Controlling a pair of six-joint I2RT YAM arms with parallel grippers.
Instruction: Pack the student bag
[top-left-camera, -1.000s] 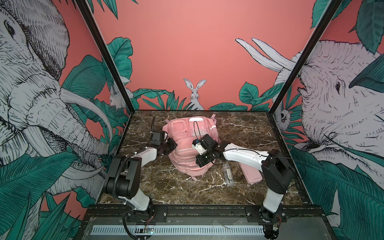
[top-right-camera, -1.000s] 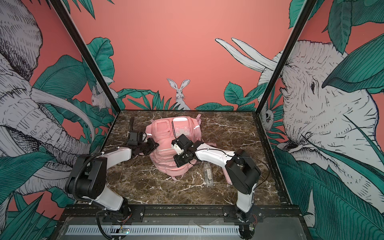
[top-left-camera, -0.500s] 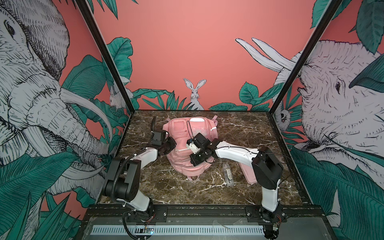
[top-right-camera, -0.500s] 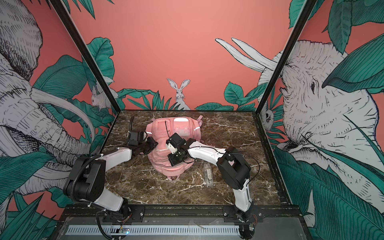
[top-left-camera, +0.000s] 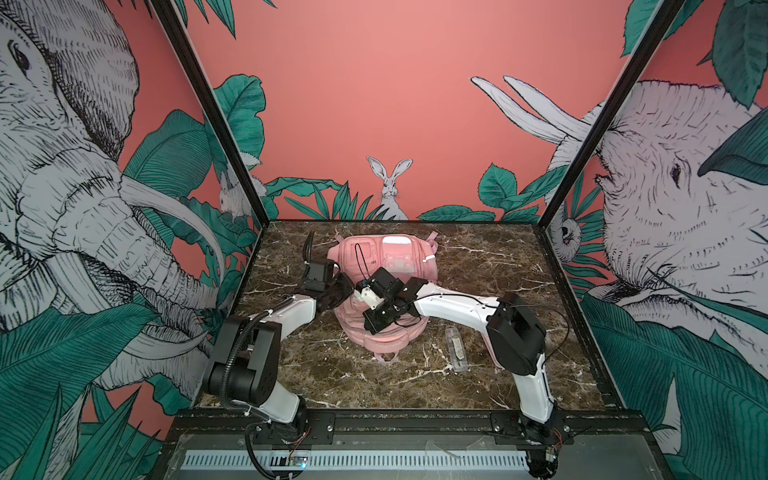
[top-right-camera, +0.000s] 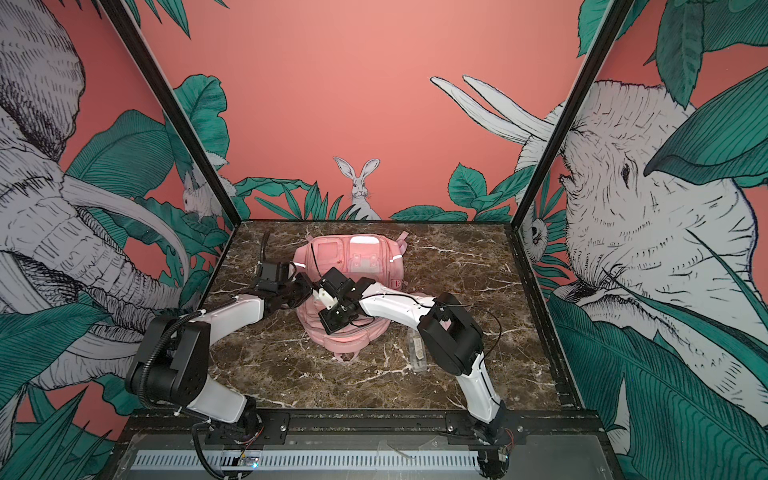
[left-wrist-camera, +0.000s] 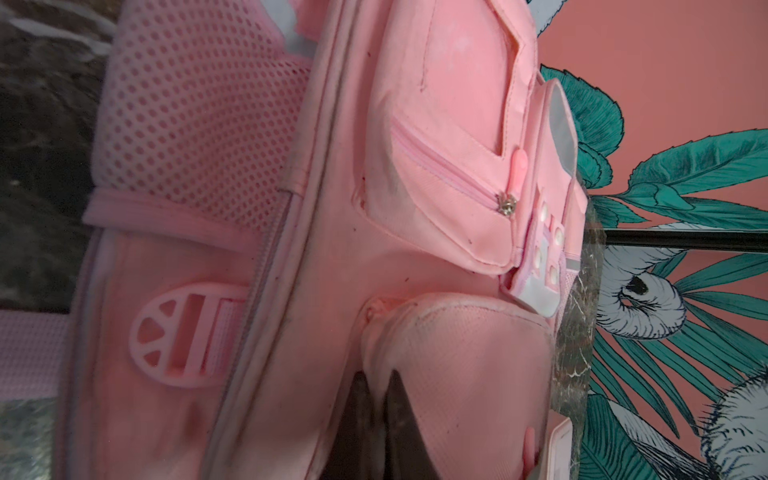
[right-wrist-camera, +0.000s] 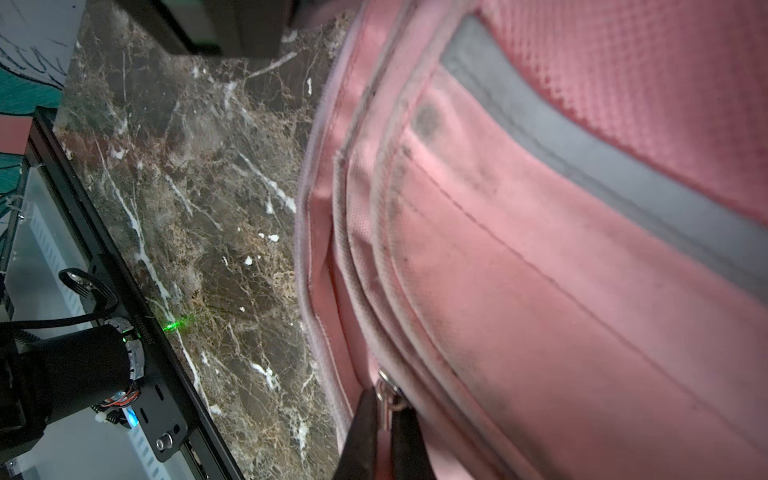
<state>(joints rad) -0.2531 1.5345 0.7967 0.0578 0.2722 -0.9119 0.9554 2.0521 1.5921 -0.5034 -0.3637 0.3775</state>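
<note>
At mid-table toward the back wall of the marble table (top-left-camera: 498, 266), the pink student bag (top-left-camera: 386, 266) lies with the left gripper (left-wrist-camera: 376, 384) pinched on a fold of its fabric and the right gripper (right-wrist-camera: 386, 409) nipped shut on a zip pull (right-wrist-camera: 389, 394), packing apparently barely begun, a clear case (top-left-camera: 456, 349) lying outside beside it.

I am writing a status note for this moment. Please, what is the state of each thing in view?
student bag: lying on the table, front up.
left gripper: shut on student bag fabric.
right gripper: shut on the zip pull.
front pocket zip: closed.
clear case: lying flat on the table, apart from the bag.
</note>
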